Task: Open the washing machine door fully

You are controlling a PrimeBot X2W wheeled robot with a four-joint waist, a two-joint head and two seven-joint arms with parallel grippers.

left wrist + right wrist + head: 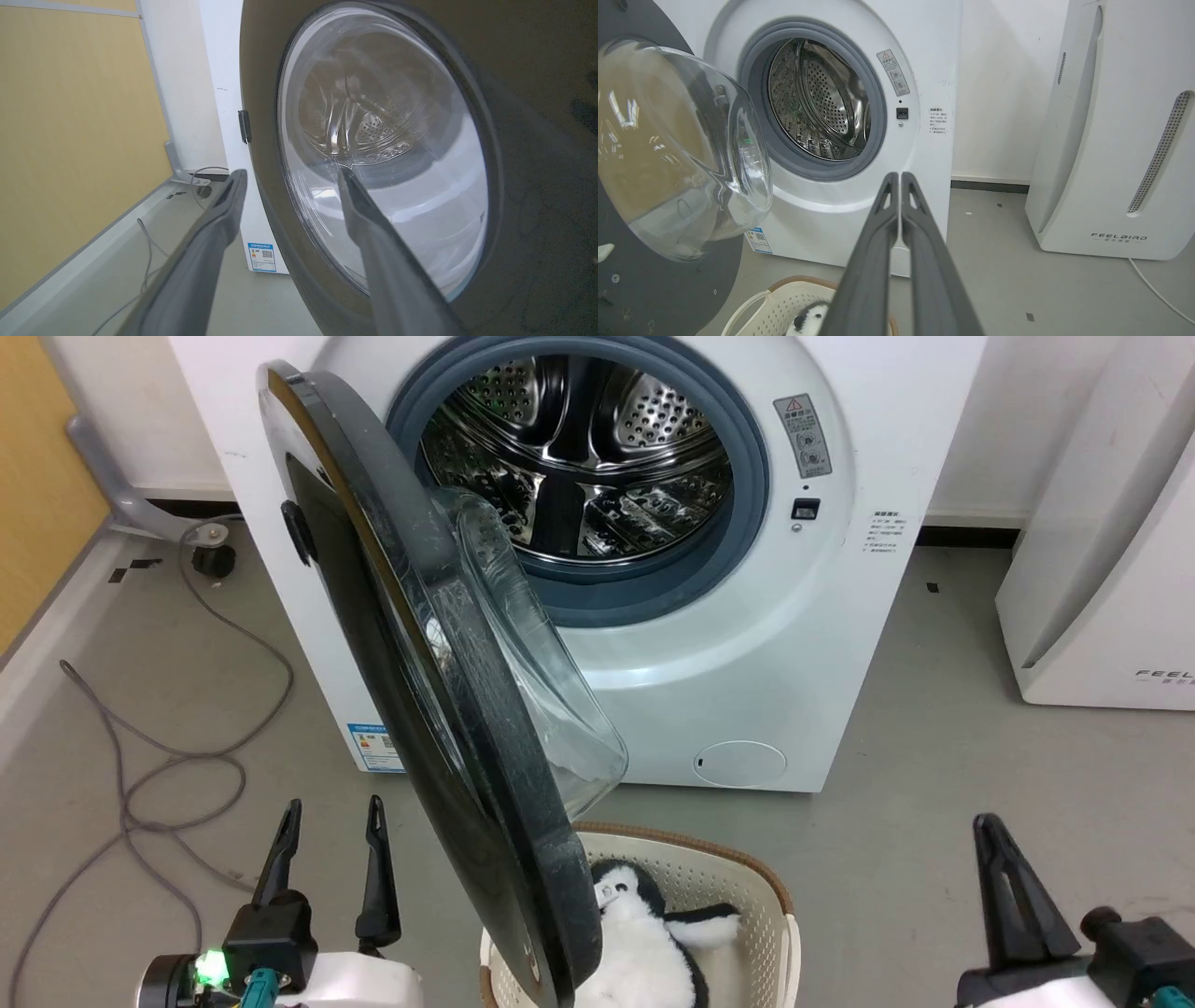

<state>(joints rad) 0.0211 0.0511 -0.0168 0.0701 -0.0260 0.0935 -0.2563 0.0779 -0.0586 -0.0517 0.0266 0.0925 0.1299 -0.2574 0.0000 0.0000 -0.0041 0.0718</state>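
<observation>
white, boxy: washer (747, 644), against the wall, drum mouth uncovered, grey ring showing.

black, glossy: door (439, 709), hung on the washer's left side. we log it about half open, near edge-on to the head view. its flat runs from the hinge out toward us, free rim nearest, over the basket (738, 887). outer face turns to our left; glass bowl (551, 709) bulges right, toward the drum.

dark, two-fingered: left gripper (332, 810), spread, holding nothing, low on the door's outer side, just beside its rim. in its wrist view one finger crosses the glass, and we cannot tell whether it touches.

dark, two-fingered: right gripper (900, 177), fingers pressed together, empty, well apart from the door, on its inner side.

step, as we judge: the swing is midway; the wide-open part is not yet done. the next move calls for pressure on the inner face, or a hold on the free rim, carrying it leftward round the hinge, with our left arm kept out of its arc.
</observation>
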